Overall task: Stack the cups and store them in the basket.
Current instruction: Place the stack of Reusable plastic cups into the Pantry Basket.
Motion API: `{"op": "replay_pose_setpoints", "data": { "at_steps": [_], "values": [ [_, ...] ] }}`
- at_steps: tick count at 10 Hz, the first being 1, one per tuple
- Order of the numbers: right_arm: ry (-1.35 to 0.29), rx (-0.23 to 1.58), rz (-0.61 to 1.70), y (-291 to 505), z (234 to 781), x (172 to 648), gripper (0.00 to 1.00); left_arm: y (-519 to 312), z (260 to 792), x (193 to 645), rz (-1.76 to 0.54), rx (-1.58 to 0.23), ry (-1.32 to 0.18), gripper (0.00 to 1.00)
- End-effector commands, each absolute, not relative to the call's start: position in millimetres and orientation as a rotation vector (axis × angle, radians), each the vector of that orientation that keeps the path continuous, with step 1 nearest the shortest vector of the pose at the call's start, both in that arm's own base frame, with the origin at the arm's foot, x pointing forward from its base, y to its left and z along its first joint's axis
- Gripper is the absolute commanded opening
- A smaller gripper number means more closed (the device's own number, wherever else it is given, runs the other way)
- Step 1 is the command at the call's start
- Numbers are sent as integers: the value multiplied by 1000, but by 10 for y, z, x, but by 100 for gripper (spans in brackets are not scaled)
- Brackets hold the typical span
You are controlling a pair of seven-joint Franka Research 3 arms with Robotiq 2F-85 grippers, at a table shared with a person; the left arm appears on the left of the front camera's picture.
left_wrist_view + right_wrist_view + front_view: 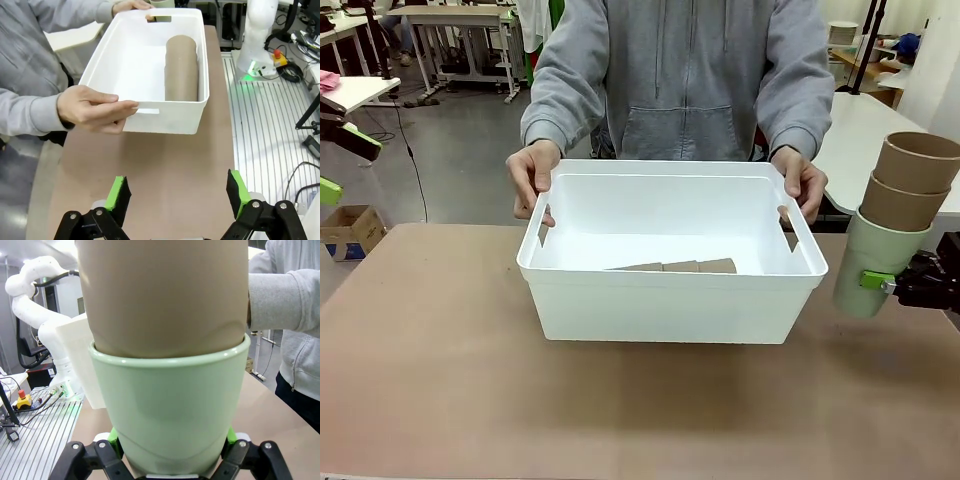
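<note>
white basket (670, 300) at table (440, 400) centre, gripped at both short ends by person's hands: one hand (532, 178) at 10 o'clock of the rim, other hand (802, 185) at 2 o'clock. inside basket, lying flat along the near wall, a stack of tan cups (672, 266); from left wrist view same tan cups (181, 67) seen as one long brown tube along the basket's (125, 60) 3 o'clock wall. right gripper (905, 282) at 3 o'clock of the basket, off its edge, pinching pale green cup (870, 265) near its base; two more tan cups (912, 180) nested in it, whole stack tilted toward 1 o'clock. right wrist view: green cup (170, 410) clamped between pads, tan cup (165, 295) seated in it. left gripper (177, 192) spread wide, nothing between pads, hanging above bare table at 9 o'clock of basket; green pad (330, 188) at 9 o'clock edge in front view.
</note>
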State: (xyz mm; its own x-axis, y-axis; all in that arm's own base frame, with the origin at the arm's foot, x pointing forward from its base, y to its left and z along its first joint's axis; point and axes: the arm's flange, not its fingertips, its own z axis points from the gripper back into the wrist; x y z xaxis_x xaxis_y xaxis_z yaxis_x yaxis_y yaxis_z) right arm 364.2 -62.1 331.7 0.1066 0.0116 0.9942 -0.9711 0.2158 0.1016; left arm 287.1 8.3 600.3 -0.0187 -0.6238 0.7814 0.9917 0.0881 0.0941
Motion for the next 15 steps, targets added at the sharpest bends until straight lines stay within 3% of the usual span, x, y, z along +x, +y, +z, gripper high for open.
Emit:
{"op": "replay_pose_setpoints", "data": {
  "at_steps": [1, 12, 15],
  "values": [
    [-1219, 1073, 1001, -605, 3361, 3641, 84, 85, 6030, 2872, -1412, -611, -797, 100],
    [-1211, 1081, 985, -621, 3317, 3642, 85, 85, 6030, 2872, -1412, -611, -797, 100],
    [-1185, 1013, 934, -236, 4101, 3610, 85, 85, 6030, 2872, -1412, -611, -797, 100]
  ]
}}
